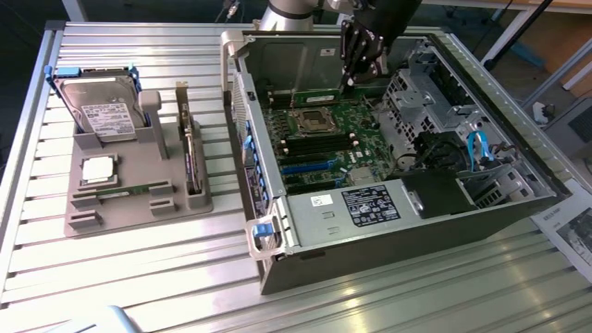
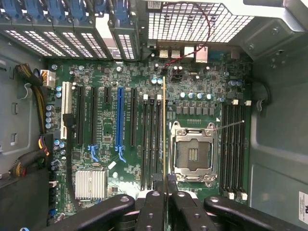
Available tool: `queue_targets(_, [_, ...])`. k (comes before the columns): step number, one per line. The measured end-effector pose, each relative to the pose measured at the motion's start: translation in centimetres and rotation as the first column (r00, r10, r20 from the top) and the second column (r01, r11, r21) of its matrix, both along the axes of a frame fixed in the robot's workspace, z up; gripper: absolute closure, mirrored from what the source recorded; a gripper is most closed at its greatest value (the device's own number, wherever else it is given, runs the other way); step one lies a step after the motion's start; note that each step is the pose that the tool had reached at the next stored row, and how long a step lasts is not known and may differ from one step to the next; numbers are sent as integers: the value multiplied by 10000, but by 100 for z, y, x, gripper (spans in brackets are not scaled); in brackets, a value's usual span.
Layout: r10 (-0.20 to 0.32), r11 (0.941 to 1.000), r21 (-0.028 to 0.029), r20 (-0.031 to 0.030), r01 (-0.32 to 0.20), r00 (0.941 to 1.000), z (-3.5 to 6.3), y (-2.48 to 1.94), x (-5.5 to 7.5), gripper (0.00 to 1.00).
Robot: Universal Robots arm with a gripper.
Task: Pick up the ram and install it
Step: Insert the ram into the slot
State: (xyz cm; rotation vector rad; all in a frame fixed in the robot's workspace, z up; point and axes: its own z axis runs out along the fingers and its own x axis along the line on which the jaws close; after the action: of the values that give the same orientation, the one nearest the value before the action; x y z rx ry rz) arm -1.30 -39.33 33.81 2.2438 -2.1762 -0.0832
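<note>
The open computer case [image 1: 416,236] lies on the worktop [image 1: 138,277], with the grey parts holder [image 1: 176,201] well apart on the exterior view's left. I have the jaws clenched on the ram [image 2: 164,125], which hangs edge-down over the far part of the motherboard [image 2: 86,77], just beside the black memory slots [image 2: 150,139] on their processor socket [image 2: 192,154] side. In my judgement, this step needs the stick parallel to one slot, centred between its end latches, and lowered without tilt.
</note>
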Motion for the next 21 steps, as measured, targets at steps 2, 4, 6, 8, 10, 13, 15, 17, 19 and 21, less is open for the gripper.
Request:
queue_targets(2, [1,10000,-5,1,-1,10000,-15,0,0,88])
queue_targets(4, [0,10000,-4,1,0,10000,-67,1,0,88])
queue_targets(6, [0,10000,-7,0,0,10000,-123,1,0,88])
queue_targets(8, [0,10000,-5,1,0,10000,-165,0,0,88])
queue_targets(10, [0,10000,-5,1,0,10000,-380,-13,0,88])
queue_targets(13, [0,10000,-5,1,0,10000,-457,-13,0,88])
queue_targets(15, [0,10000,-6,0,0,10000,-495,-13,0,88])
queue_targets(17, [0,10000,-5,1,0,10000,-524,-13,0,88])
queue_targets(19, [0,10000,-5,1,0,10000,-564,-13,0,88])
queue_targets(21, [0,10000,-5,0,0,10000,-601,-13,0,88])
